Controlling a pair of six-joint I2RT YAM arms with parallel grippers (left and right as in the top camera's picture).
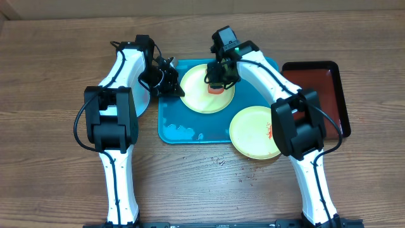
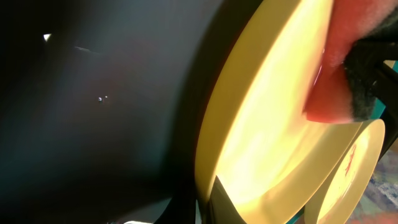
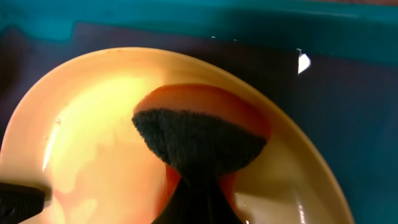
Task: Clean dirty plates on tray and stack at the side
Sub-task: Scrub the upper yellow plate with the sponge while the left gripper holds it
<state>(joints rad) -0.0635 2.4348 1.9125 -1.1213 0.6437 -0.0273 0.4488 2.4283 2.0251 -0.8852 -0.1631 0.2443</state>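
A pale yellow-green plate [image 1: 201, 92] lies at the back of the teal tray [image 1: 180, 120]. My left gripper [image 1: 171, 81] is shut on this plate's left rim; the rim shows between the jaws in the left wrist view [image 2: 208, 196]. My right gripper [image 1: 218, 77] is shut on a red sponge with a dark scrub side [image 1: 217, 87] and presses it onto the plate [image 3: 87, 124]. The sponge shows in the middle of the right wrist view [image 3: 199, 134] and shows in the left wrist view [image 2: 329, 93]. A second yellow-green plate with red smears [image 1: 253, 132] lies at the tray's front right corner [image 2: 348, 177]. A white shape that may be the white plate [image 1: 143, 104] lies left of the tray, mostly under the left arm.
A dark red tray with a black rim [image 1: 319, 85] stands to the right of the teal tray. Wet patches sit on the teal tray's front left [image 1: 186, 132]. Small crumbs [image 1: 221, 161] lie on the wooden table in front of the tray.
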